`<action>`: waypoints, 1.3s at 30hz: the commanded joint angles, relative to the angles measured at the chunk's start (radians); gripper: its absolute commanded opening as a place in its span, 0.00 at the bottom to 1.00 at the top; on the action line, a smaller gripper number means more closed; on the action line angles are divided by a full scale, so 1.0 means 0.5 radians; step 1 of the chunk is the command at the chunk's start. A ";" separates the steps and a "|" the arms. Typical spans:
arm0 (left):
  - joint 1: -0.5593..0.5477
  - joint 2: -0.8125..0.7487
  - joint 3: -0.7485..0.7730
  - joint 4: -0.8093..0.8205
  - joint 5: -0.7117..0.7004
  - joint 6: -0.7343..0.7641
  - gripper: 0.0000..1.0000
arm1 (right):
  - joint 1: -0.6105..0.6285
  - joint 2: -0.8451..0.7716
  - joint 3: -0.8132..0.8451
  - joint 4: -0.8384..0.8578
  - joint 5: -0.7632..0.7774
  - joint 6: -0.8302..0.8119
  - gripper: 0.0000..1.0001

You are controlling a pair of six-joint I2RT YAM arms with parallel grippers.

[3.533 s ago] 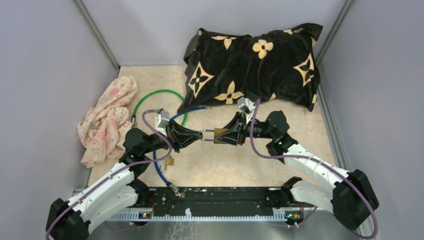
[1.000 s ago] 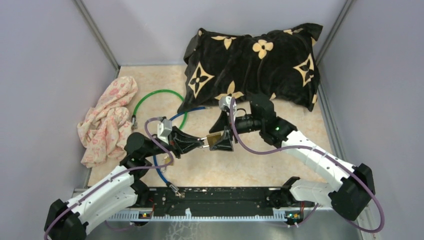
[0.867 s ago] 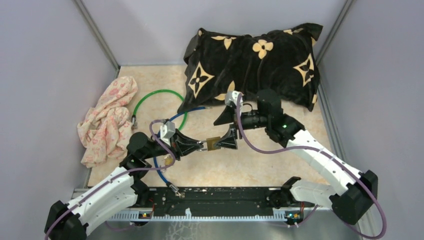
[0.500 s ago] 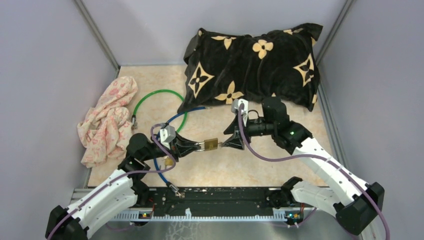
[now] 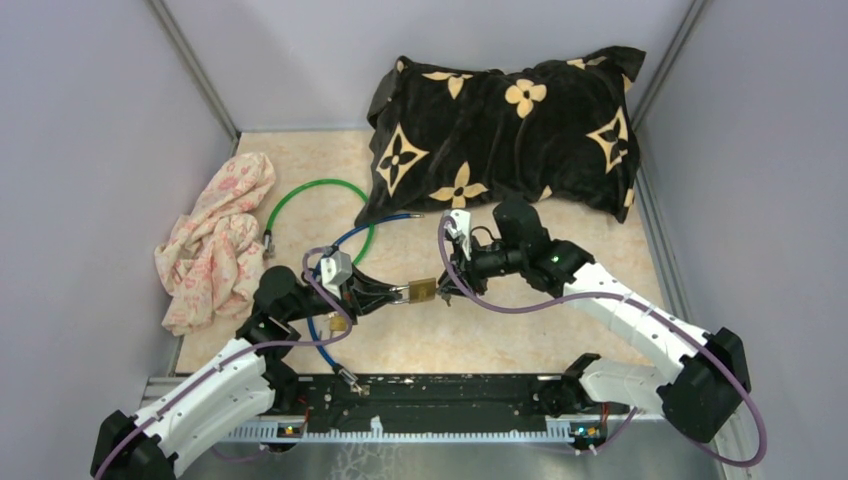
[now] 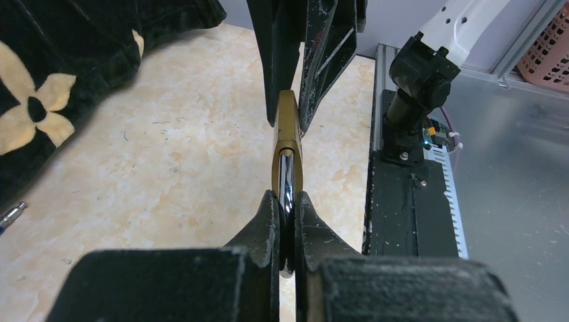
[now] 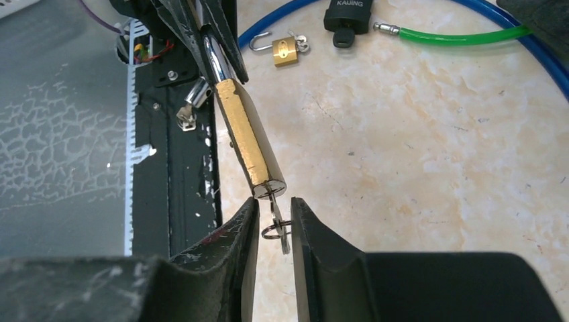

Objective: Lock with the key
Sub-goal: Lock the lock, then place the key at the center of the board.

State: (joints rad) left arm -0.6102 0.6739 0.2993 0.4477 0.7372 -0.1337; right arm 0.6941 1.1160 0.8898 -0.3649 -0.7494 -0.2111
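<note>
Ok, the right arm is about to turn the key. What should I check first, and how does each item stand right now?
1. Left gripper shut on the steel shackle of the brass padlock: ok.
2. Small silver key seated in the keyhole at the padlock's base: ok.
3. Right gripper straddles the key: ok.
4. Right gripper firmly clamped on the key: not yet.
5. Shackle pushed fully home in the body: cannot tell.
6. Padlock apart from the blue cable: ok.
</note>
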 commanded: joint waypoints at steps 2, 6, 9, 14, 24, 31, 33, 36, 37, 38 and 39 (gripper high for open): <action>0.008 -0.016 0.058 0.212 0.040 -0.011 0.00 | 0.042 0.027 0.032 0.080 0.050 -0.065 0.19; 0.008 -0.015 0.058 0.212 0.040 -0.025 0.00 | 0.053 0.059 0.023 0.097 0.074 -0.072 0.17; 0.008 -0.021 0.064 0.196 0.030 -0.029 0.00 | 0.058 0.079 0.022 0.101 0.055 -0.066 0.16; 0.008 -0.030 0.127 0.039 0.039 0.044 0.00 | 0.066 0.087 0.030 0.082 0.039 -0.078 0.00; 0.033 -0.152 0.440 -0.859 -0.257 0.646 0.00 | 0.060 0.036 0.061 -0.236 0.663 -0.131 0.00; 0.057 -0.288 0.429 -1.155 -0.390 0.752 0.00 | -0.075 -0.030 0.054 -0.302 0.860 -0.056 0.00; 0.058 -0.312 0.418 -1.133 -0.389 0.729 0.00 | -0.103 -0.024 0.062 -0.310 0.959 0.000 0.00; 0.057 -0.296 0.399 -1.046 -0.520 0.552 0.00 | -0.292 0.051 0.067 -0.316 1.204 0.236 0.00; 0.055 -0.284 0.388 -0.988 -0.559 0.450 0.00 | -0.404 0.089 0.046 -0.296 1.237 0.368 0.00; 0.057 -0.281 0.366 -0.926 -0.589 0.318 0.00 | -0.524 0.133 0.013 -0.272 1.231 0.514 0.00; 0.055 -0.283 0.336 -0.829 -0.604 0.184 0.00 | -0.637 0.175 -0.035 -0.237 1.221 0.641 0.00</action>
State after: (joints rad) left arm -0.5823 0.5457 0.4770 -0.1707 0.5022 0.1513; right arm 0.5541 1.1511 0.9009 -0.5278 -0.2512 -0.1398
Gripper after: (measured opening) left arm 0.049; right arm 0.005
